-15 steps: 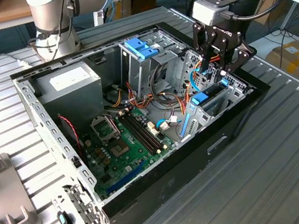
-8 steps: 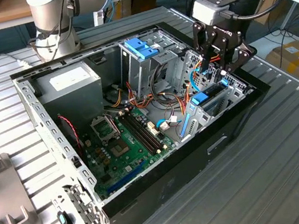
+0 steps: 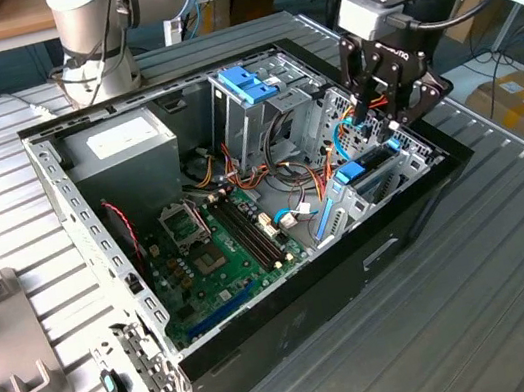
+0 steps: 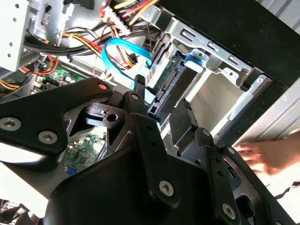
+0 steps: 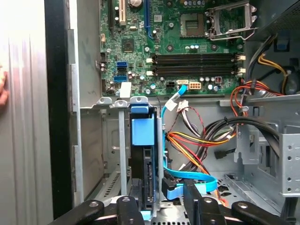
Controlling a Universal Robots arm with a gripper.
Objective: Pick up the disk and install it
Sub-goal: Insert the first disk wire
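The disk (image 3: 371, 169) stands on edge in the drive bay at the corner of the open computer case (image 3: 268, 347) on the exterior view's right. Its light-blue carrier tab (image 5: 143, 131) faces the motherboard, and its connector edge (image 4: 171, 84) faces the wrist. My gripper (image 3: 383, 124) hangs right above the bay. It is open, with its black fingers (image 5: 193, 206) straddling the near end of the disk. One finger (image 4: 139, 91) is close against the disk; the other stands apart from it.
Red, yellow and blue cables (image 5: 197, 140) run beside the bay. The tall drive cage with a blue latch (image 3: 247, 82), the power supply (image 3: 121, 145) and the motherboard (image 3: 217, 255) take up the case. A person's hand (image 4: 267, 157) rests on the table outside the case wall.
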